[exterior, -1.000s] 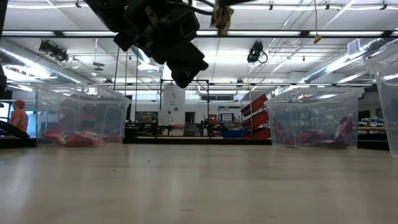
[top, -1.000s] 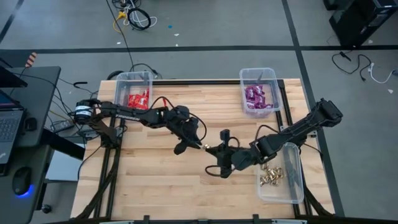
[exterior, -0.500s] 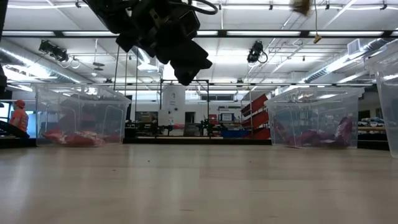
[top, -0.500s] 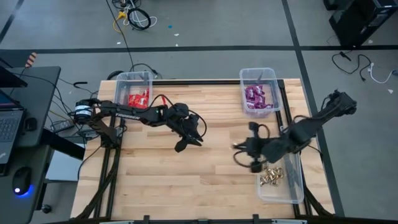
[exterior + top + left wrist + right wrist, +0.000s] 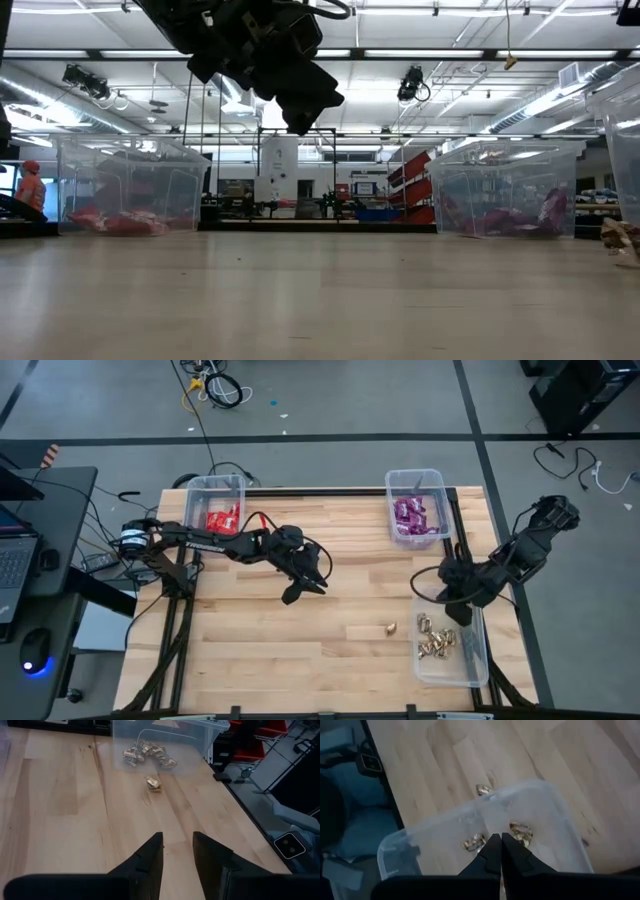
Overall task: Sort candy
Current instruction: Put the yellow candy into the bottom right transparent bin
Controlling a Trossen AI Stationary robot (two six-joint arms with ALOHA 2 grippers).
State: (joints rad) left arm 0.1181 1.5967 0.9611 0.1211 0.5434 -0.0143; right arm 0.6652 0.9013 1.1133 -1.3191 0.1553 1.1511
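High view: gold candy (image 5: 391, 629) lies beside clear bin (image 5: 470, 660)

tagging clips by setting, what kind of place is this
Probably a robotics lab or workshop in a large industrial hall. A wooden table stands on a bare grey floor strewn with cables, a desk with a laptop sits beside it, and strip lights and shelving show beyond.
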